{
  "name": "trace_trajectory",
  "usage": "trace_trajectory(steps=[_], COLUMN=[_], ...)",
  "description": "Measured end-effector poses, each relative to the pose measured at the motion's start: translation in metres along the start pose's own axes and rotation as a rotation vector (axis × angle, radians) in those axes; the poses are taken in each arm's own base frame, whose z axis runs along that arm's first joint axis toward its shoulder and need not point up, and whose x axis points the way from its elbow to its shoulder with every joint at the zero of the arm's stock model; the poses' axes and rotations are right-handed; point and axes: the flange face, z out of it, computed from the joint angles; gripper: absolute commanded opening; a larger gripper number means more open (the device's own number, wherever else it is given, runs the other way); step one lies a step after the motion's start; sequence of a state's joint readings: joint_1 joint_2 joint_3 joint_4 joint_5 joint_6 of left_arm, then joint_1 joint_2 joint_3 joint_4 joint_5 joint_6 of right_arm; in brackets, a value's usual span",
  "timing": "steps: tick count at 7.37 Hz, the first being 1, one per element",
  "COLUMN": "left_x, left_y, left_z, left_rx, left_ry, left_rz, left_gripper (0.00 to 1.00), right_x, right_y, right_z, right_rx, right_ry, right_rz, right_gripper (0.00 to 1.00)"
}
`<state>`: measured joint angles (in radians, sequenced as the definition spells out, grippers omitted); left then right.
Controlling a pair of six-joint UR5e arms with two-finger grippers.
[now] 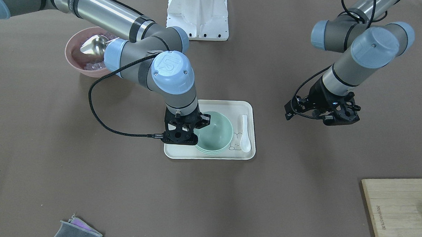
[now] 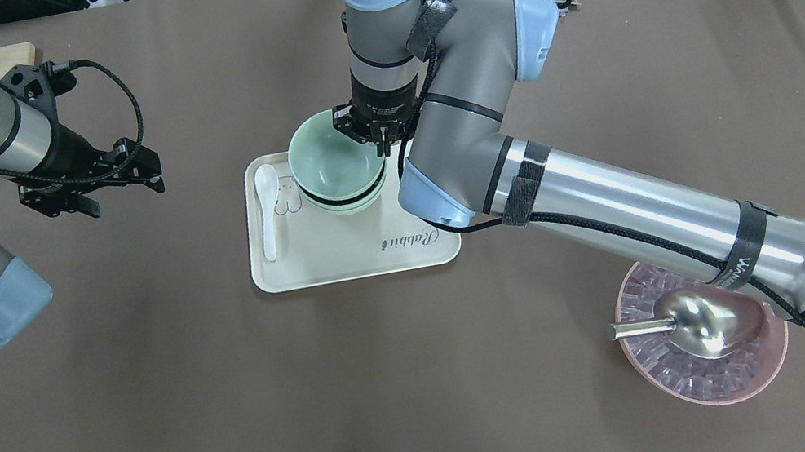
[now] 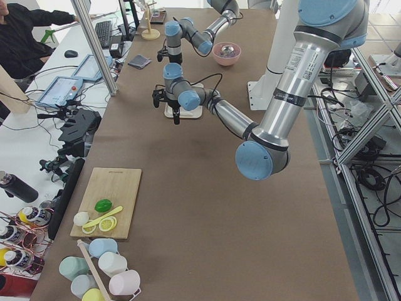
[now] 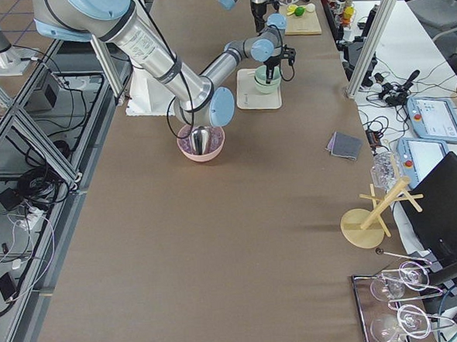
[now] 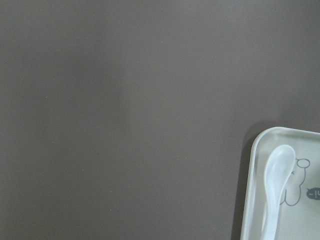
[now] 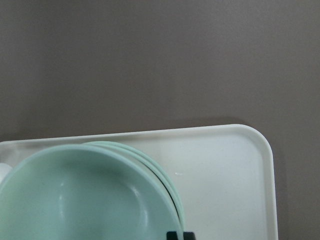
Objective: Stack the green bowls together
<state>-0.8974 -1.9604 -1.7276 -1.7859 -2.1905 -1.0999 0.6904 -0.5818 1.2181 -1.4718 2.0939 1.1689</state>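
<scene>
Green bowls [image 2: 329, 164]: nested in one stack on the far half of the tray [image 2: 342, 257].
Right end effector [image 2: 371, 134]: at the stack's right rim, seemingly pinching the top bowl's edge.
Spoon [image 2: 268, 208]: on the tray, left of the stack.
Left end effector [image 2: 113, 182]: above the tabletop [image 2: 152, 403], well left of the tray; spread wide.

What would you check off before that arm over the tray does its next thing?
1. All the green bowls nested in one stack: ok.
2. The stack sits inside the tray: ok.
3. The top bowl seated level: cannot tell.
4. The right gripper at the rim, jaws released: not yet.
5. The white spoon apart from the stack: ok.
6. The left gripper well off the tray: ok.
</scene>
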Motion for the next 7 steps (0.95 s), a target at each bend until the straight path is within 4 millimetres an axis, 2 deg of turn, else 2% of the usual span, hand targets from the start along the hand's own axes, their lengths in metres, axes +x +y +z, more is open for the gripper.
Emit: trace_trajectory(steps=[7], left_x=[-0.0005], left_y=[-0.0004], left_z=[0.0008], left_rx=[0.0], left_ry=[-0.001], left_rz=[-0.001], left_gripper=[0.98], right_x=[0.0019], right_y=[-0.0004], right_z=[0.0059], right_rx=[-0.017], right_ry=[0.007], right_rz=[0.008], right_gripper=[0.0])
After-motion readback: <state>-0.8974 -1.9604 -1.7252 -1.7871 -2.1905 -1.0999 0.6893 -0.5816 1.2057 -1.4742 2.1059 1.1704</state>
